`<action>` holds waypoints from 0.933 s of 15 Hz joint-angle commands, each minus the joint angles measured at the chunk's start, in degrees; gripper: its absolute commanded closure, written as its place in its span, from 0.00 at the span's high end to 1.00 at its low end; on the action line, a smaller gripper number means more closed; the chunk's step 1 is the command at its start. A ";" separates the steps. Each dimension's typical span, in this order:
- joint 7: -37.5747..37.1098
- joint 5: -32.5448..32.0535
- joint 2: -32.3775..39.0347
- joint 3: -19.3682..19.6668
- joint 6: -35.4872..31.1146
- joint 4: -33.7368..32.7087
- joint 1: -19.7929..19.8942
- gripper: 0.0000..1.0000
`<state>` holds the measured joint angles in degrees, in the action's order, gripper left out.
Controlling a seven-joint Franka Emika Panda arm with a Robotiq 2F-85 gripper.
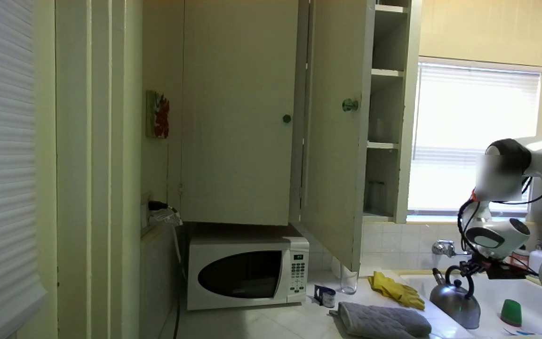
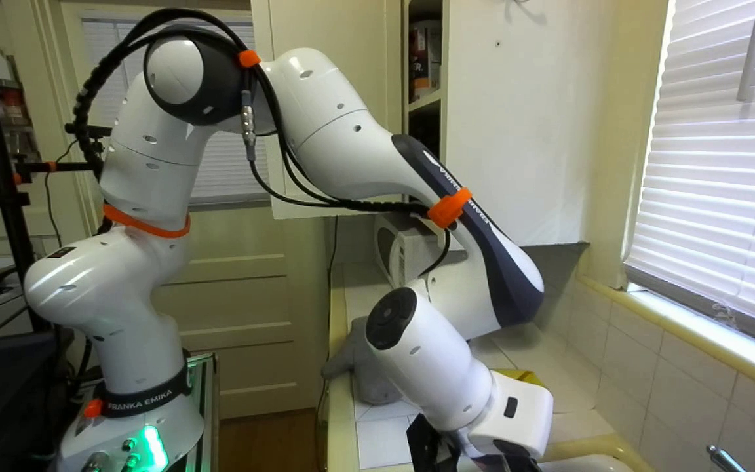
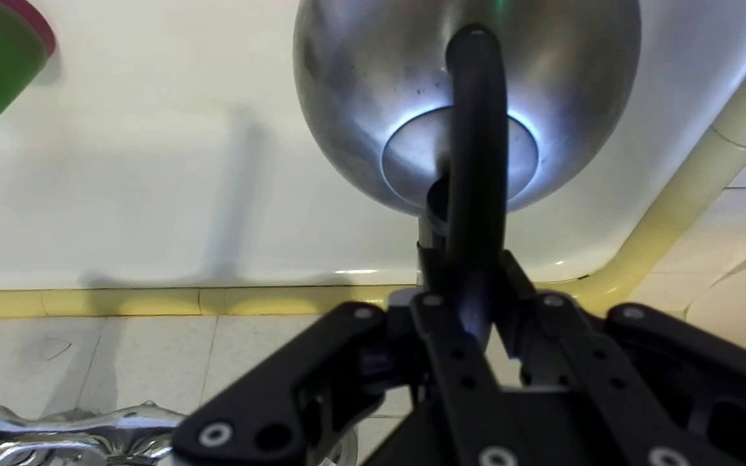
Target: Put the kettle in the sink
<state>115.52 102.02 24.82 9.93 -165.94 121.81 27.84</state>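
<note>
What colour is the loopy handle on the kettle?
Black. The handle shows best, up close, in the wrist view.

I count one robot arm [image 2: 325, 118] and one hand [image 3: 473, 275], which has two fingers [image 3: 522, 285]. There is one kettle [image 1: 457, 302], one sink [image 3: 140, 200] and one green object [image 1: 511, 311]. On the tabletop [image 1: 280, 321] stand one microwave [image 1: 245, 275] and one clear glass [image 1: 349, 281]. In an exterior view there are two cabinet doors [image 1: 238, 117] and two knobs [image 1: 287, 118]. How many yellow gloves [image 1: 395, 289] lie there, I cannot tell.
</note>
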 commanded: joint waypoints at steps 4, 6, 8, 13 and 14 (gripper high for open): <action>16.30 14.14 5.88 2.21 3.44 -5.35 0.60 0.05; 19.02 17.16 7.45 2.91 5.02 -5.89 0.47 0.05; 20.52 18.99 8.75 3.35 6.35 -6.17 0.44 0.05; 19.75 20.70 12.11 10.16 10.89 -6.06 -5.27 0.05; 19.86 20.98 12.92 11.29 11.81 -6.16 -6.07 0.05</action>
<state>133.92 120.01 35.90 16.10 -157.65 116.72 25.73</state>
